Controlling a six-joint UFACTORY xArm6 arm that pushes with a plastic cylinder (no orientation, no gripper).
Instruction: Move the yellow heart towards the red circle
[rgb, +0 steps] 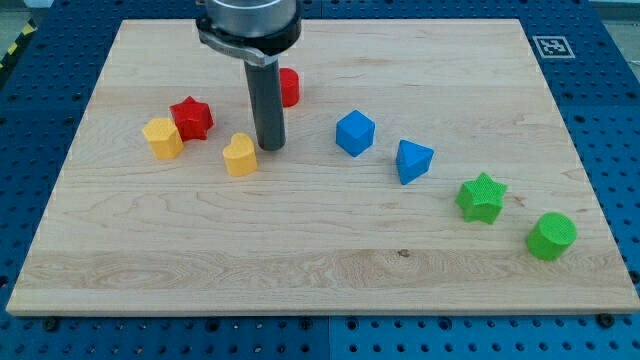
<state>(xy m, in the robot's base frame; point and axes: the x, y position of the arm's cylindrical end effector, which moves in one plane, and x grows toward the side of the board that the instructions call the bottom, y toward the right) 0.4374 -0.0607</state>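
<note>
2 things are worrying me: my tip (269, 147) is sitting right of the yellow heart (240, 155), so pushing would miss the red circle (289, 87); no claw is fitted.

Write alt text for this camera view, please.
My tip rests just right of the yellow heart, with the red circle partly hidden behind the rod. Six other coloured blocks lie across the wooden board.

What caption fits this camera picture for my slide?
My tip sits just right of the yellow heart, below the half-hidden red circle.
</note>
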